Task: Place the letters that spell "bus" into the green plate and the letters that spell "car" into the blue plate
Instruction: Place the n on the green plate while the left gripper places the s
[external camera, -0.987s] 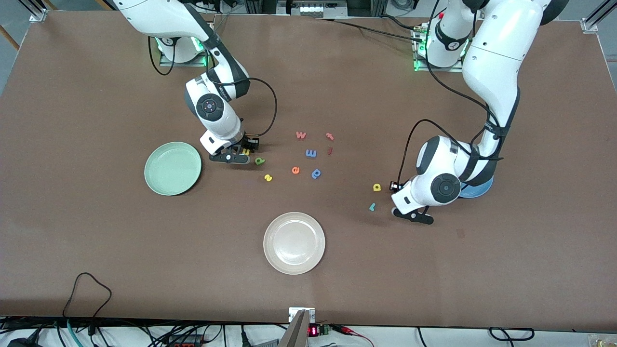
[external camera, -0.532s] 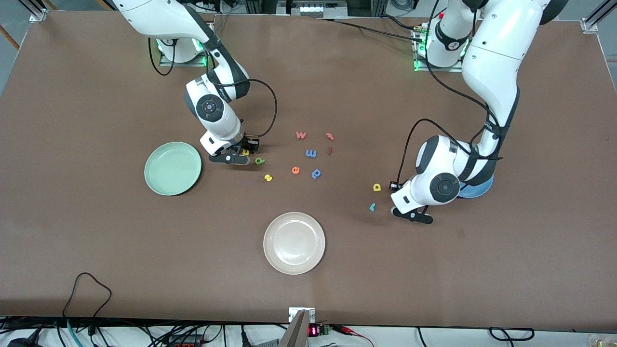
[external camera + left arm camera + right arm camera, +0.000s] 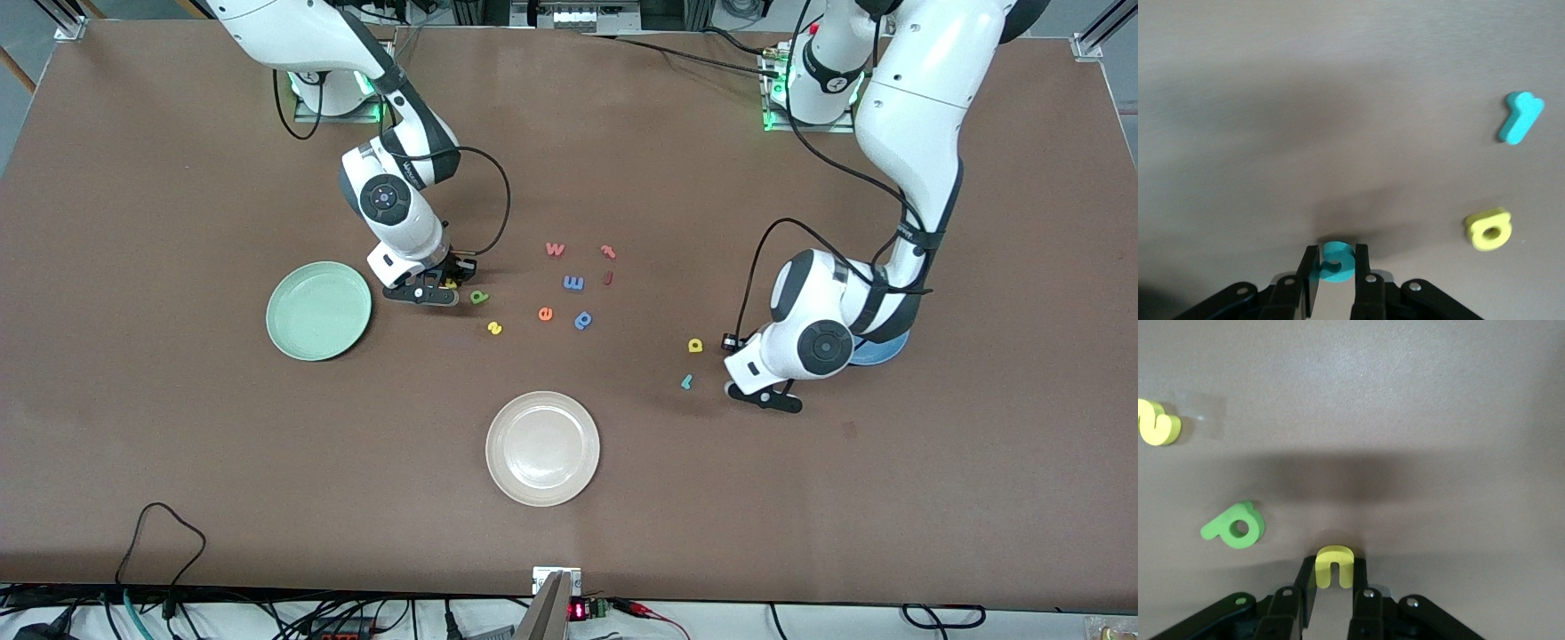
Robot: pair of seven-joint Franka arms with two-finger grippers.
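Since a second ago I've closed both: right gripper [image 3: 1333, 587] pinches the yellow u [image 3: 1334, 566] beside the green plate [image 3: 318, 310]; left gripper [image 3: 1334, 277] pinches the teal c [image 3: 1336, 261] near the blue plate [image 3: 885, 350].

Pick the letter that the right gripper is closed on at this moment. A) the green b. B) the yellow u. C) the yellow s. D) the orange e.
B: in the right wrist view the right gripper has its fingers pressed on either side of the yellow u, while the green b and the yellow s lie loose on the table.
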